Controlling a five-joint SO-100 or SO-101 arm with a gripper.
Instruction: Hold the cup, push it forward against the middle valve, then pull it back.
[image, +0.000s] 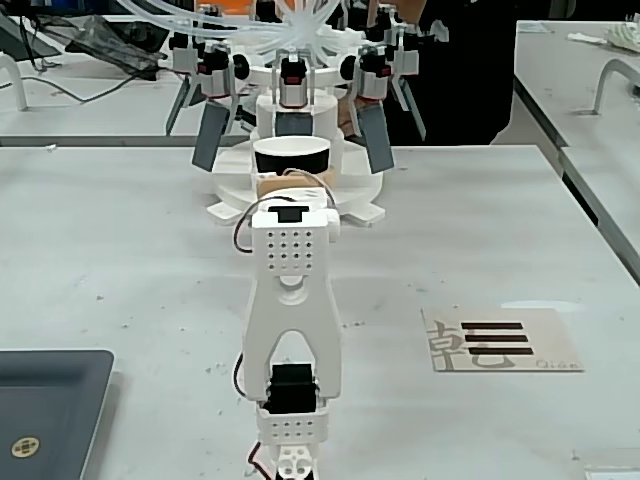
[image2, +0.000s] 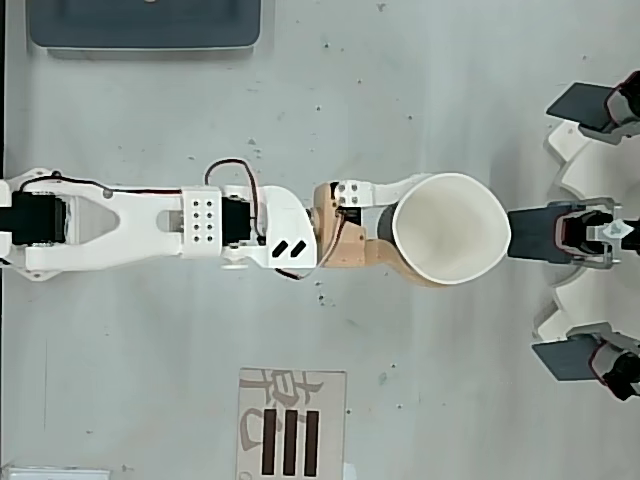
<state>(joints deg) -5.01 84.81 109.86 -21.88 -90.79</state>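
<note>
In the overhead view my gripper (image2: 405, 230) is shut on the cup (image2: 450, 228), one white and one tan finger pressing its sides so the white rim is squeezed out of round. The cup's far edge meets the blue-grey flap (image2: 533, 232) of the middle valve (image2: 585, 232). In the fixed view the cup (image: 292, 157), with its black band, sits straight beyond my arm. It stands just below the middle valve (image: 293, 78), and my arm hides most of the gripper.
Two more valves with long slanting grey flaps (image: 210, 135) (image: 376, 140) flank the middle one on the white round stand (image: 355, 200). A dark tray (image: 45, 410) lies near the arm's base. A card with black bars (image: 500, 340) lies on the table.
</note>
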